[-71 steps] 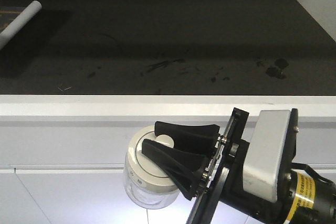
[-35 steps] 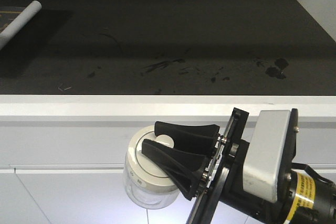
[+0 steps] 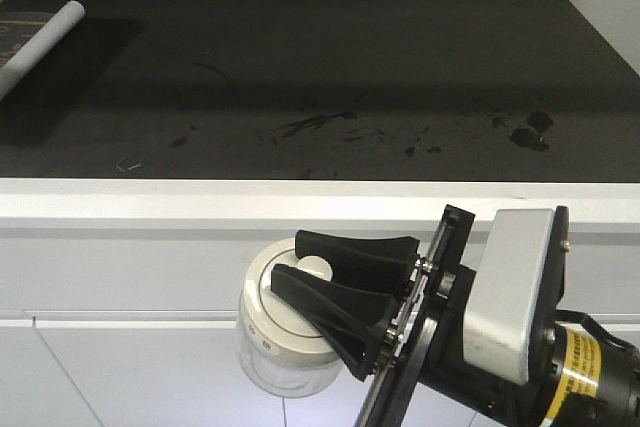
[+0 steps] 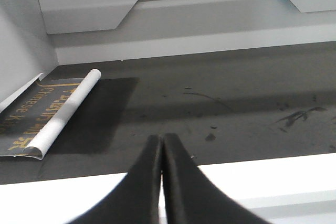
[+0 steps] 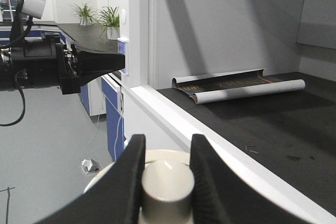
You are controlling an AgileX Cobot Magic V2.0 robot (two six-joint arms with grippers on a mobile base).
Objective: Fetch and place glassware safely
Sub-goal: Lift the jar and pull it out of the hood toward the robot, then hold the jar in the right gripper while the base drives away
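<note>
The right tool (image 3: 288, 258) still pinches the knob (image 3: 314, 269) of the jar (image 3: 285, 372) at the bottom middle, under the tabletop (image 3: 400, 77) edge, the left tool (image 4: 161, 145) is closed on nothing, and only the view slid a little, so placing still waits.

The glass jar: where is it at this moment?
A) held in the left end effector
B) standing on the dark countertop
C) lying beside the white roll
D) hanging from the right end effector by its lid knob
D: the right end effector pinches the lid knob of the glass jar, hanging in front of the countertop.
</note>
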